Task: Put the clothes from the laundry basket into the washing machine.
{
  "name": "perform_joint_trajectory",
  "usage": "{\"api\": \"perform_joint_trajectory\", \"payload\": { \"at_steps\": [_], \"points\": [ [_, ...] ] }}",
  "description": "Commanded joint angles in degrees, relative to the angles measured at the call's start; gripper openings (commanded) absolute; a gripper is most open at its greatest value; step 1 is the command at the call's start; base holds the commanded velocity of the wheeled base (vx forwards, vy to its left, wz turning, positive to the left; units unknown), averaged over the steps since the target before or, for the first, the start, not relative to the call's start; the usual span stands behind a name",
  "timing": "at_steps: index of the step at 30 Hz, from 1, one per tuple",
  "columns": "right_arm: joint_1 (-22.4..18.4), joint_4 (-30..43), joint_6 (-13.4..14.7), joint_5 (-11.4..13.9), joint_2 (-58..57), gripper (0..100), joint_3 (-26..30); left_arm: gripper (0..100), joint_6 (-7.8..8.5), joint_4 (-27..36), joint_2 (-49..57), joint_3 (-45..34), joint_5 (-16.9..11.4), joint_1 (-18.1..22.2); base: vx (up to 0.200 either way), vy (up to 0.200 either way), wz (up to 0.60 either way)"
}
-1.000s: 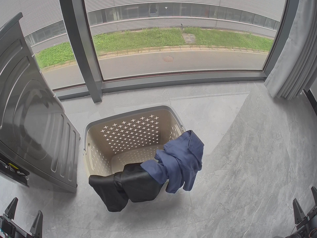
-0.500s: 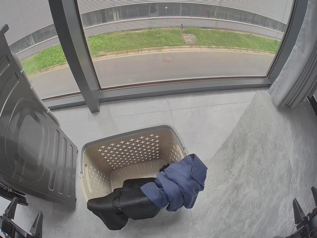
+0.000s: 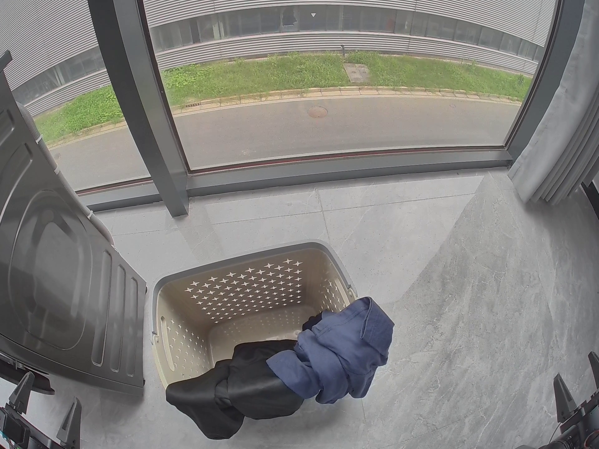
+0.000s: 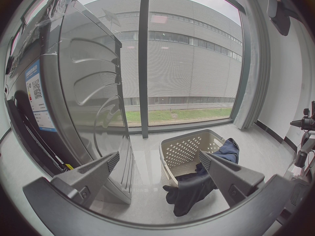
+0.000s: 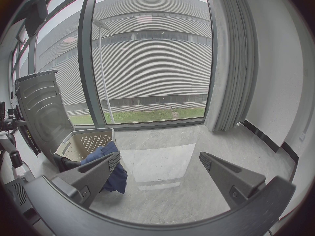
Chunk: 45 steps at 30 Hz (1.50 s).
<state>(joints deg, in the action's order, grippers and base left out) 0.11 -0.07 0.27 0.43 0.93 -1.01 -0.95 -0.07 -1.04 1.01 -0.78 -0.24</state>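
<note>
well, in the head view the laundry basket (image 3: 243, 289) stands on the grey floor (image 3: 474, 294) just beside the washing machine (image 3: 62, 294), which is on the robot's left. a blue garment (image 3: 340, 357) hangs over the basket's near right corner. a black garment (image 3: 243, 388) drapes over the near rim, touching the blue one. the left gripper (image 3: 51, 389) and right gripper (image 3: 575, 367) sit low at the near corners, well apart from the clothes.

in the left wrist view the left gripper's fingers (image 4: 95, 171) are spread with nothing between them, and the machine, basket and both garments lie beyond.

in the right wrist view the right gripper's fingers (image 5: 229, 176) are likewise apart and empty. a curtain (image 5: 229, 66) hangs beside the window (image 5: 147, 59).
</note>
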Motion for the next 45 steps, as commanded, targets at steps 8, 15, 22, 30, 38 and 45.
{"api": "perform_joint_trajectory", "payload": {
  "at_steps": [8, 15, 22, 30, 38, 45],
  "points": [
    [0.07, -0.01, 0.0, 0.01, -0.93, 100, 1.01, 100, -0.1, -0.01, 0.86, -1.01, -0.01, 0.07, 0.075, 0.0, 0.0],
    [0.07, -0.01, 0.0, 0.01, -0.93, 100, 1.01, 100, -0.1, -0.01, 0.86, -1.01, -0.01, -0.02, 0.171, 0.0, 0.0],
    [0.07, -0.01, 0.0, 0.01, -0.93, 100, 1.01, 100, -0.02, -0.01, 0.86, -1.01, -0.01, 0.07, 0.0, 0.0, 0.0],
    [0.07, -0.01, 0.0, 0.01, -0.93, 100, 1.01, 100, -0.1, -0.01, 0.86, -1.01, -0.01, -0.02, 0.15, 0.0, 0.0],
    [0.07, -0.01, 0.0, 0.01, -0.93, 100, 1.01, 100, -0.1, -0.01, 0.86, -1.01, -0.01, -0.02, 0.0, 0.0, 0.0],
    [0.07, -0.01, 0.0, 0.01, -0.93, 100, 1.01, 100, -0.1, -0.01, 0.86, -1.01, -0.01, -0.02, 0.171, 0.0, 0.0]
  ]
}}
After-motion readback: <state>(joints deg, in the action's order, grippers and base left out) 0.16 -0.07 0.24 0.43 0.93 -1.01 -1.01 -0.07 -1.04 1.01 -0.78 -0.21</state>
